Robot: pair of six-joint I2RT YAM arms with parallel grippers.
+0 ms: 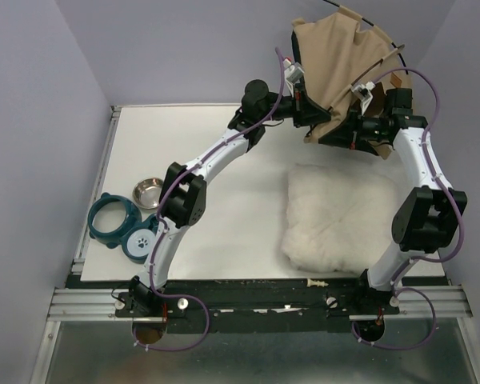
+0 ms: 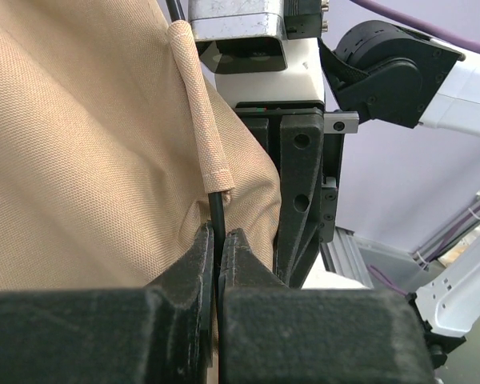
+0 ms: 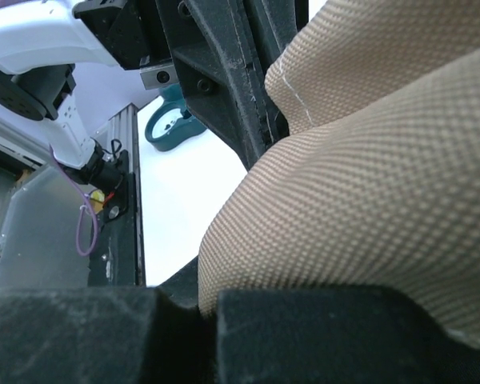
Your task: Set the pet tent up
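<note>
Clamping 1 pet tent (image 1: 340, 56) | left pincer (image 2: 218, 244) (1 pole (image 2: 216, 210)) | right pincer (image 3: 208, 308) | 1 cushion (image 1: 340, 216)

Both arms are the same build tbh: left arm (image 1: 216, 152) and right arm (image 1: 417, 160) are glossy white shells with chunky black joint housings. A purple cable (image 1: 438, 120) loops off each one behind the pincer. Left gripper (image 2: 218, 240) fingers (image 2: 176, 288) are grainy matte black. Right gripper (image 3: 210, 310) has a black body with round holes, plus a little silver screwed bracket (image 2: 341, 122).
</note>
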